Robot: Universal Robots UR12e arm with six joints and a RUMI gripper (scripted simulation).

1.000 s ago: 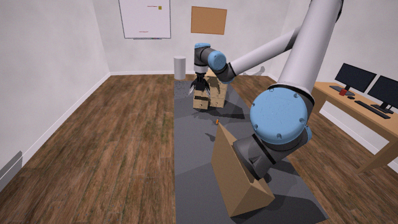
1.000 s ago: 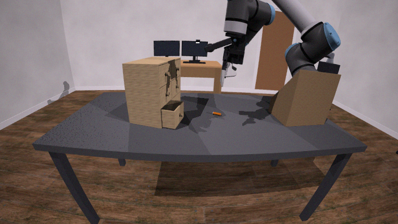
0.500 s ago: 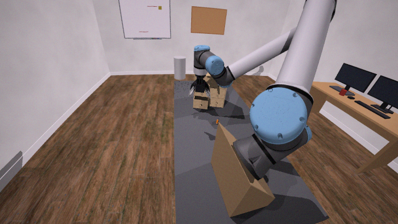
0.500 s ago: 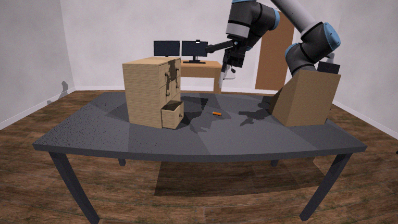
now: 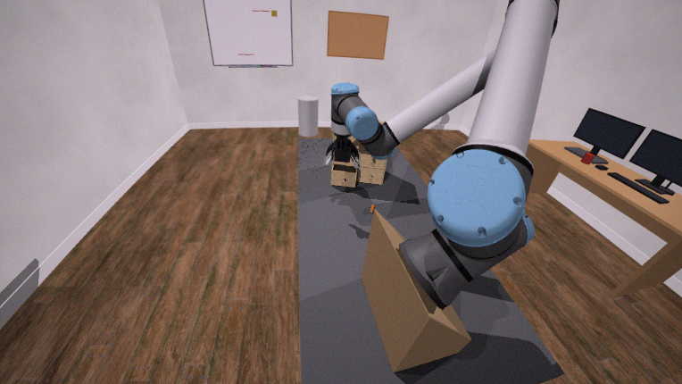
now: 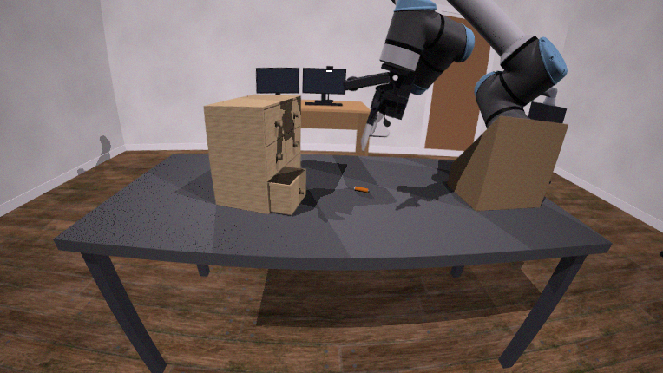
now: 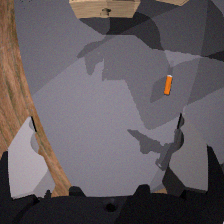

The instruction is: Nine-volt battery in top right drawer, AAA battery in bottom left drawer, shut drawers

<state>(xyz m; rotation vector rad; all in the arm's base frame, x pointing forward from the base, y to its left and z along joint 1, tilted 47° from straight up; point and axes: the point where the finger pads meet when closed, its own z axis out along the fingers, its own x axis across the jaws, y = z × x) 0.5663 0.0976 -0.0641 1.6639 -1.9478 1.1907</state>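
The claw (image 5: 342,162) (image 6: 370,141) (image 7: 106,116) hangs empty, fingers wide apart. In the wrist view, the orange battery (image 5: 372,208) (image 6: 361,189) (image 7: 168,85) lies on the counter (image 5: 328,267) (image 6: 287,240) (image 7: 85,125) ahead and right, its long axis roughly toward the chest (image 5: 372,173) (image 6: 236,157), crossing the closing line.

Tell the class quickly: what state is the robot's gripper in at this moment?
Gripper: open, jaws wide apart, holding nothing, above the table.
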